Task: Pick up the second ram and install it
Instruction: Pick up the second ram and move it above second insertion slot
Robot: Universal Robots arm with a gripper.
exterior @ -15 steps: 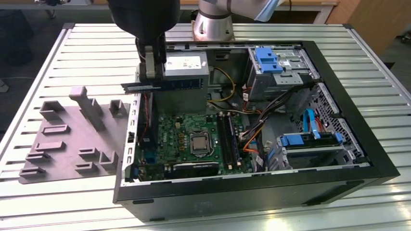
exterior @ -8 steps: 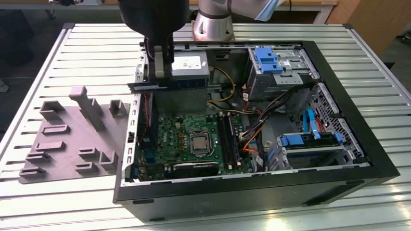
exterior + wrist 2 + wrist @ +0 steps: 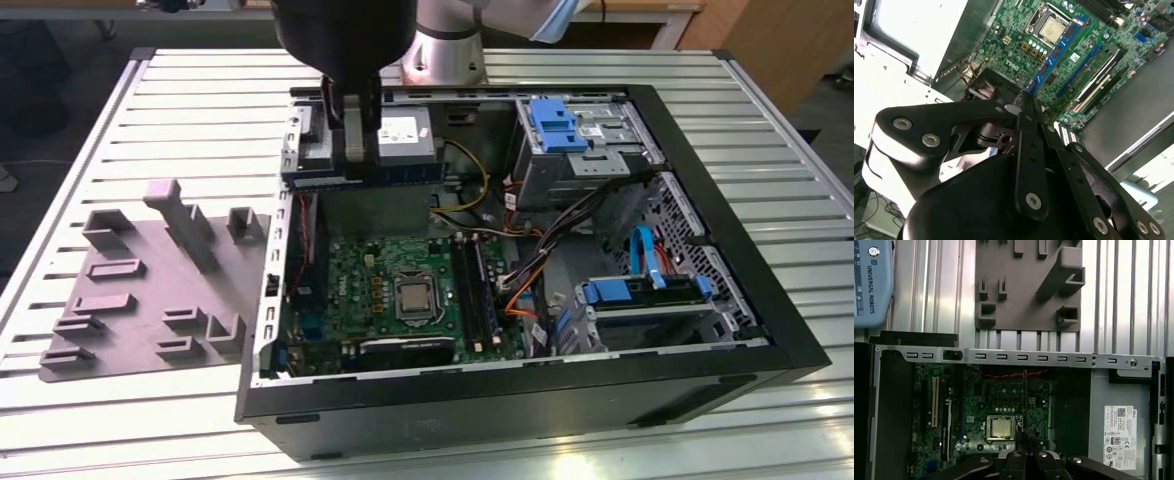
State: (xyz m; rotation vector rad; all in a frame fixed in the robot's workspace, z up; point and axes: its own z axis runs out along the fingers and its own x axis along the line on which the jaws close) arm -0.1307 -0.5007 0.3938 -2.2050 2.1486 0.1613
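While the gripper (image 3: pixel 1026 102) hangs above the open computer case (image 3: pixel 534 400), its jaws are clamped on the second ram (image 3: pixel 1059 50), held clear of the motherboard (image 3: pixel 387 290) and its slots (image 3: pixel 467 285).

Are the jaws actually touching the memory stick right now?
Touching. In the second wrist view the gripper has its jaws shut on the near end of the memory stick, which juts out from between them over the motherboard.
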